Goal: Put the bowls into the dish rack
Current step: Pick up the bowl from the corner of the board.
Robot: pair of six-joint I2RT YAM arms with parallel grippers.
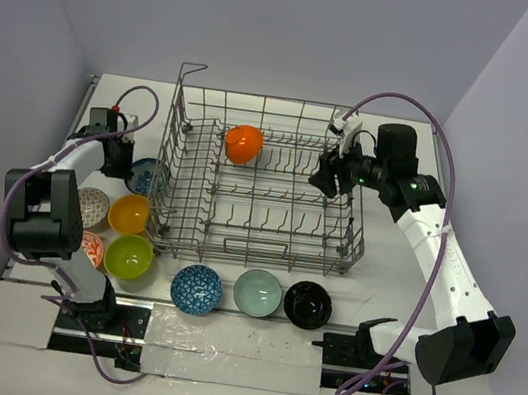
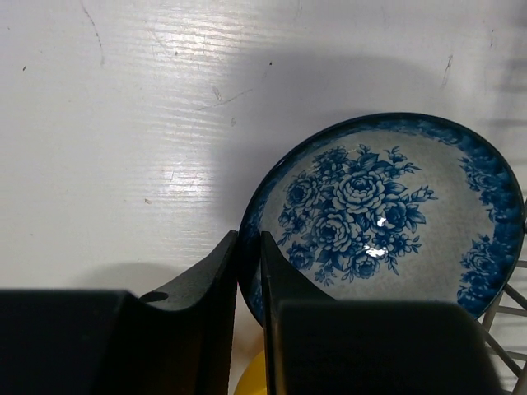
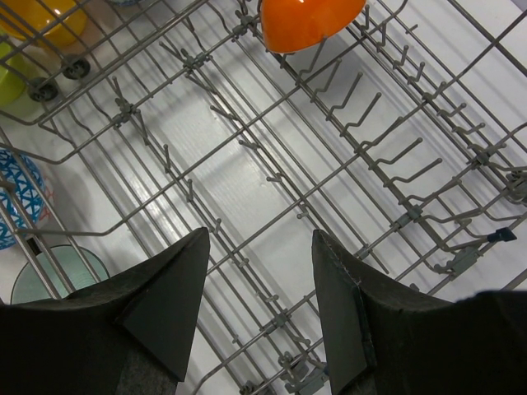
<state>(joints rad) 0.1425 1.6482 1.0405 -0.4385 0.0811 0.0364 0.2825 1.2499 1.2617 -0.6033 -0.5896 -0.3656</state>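
The grey wire dish rack [image 1: 188, 207] stands mid-table with an orange bowl [image 1: 244, 143] propped on its tines at the back. My left gripper [image 1: 128, 161] is left of the rack, shut on the rim of a blue floral bowl [image 1: 149, 177]. The left wrist view shows the rim pinched between the fingers of that gripper [image 2: 249, 247], with the bowl [image 2: 387, 214] resting on the table. My right gripper [image 1: 328, 178] hovers open and empty over the rack's right side. In the right wrist view it [image 3: 259, 247] is above the tines [image 3: 247, 140], the orange bowl [image 3: 309, 20] beyond.
Left of the rack sit yellow [image 1: 129, 214], lime [image 1: 128, 256], white-patterned [image 1: 92, 204] and red-and-white [image 1: 93, 248] bowls. In front of the rack sit blue-patterned [image 1: 196, 289], pale teal [image 1: 258, 292] and black [image 1: 308, 304] bowls. A raised wire loop [image 1: 192, 69] marks the rack's back left corner.
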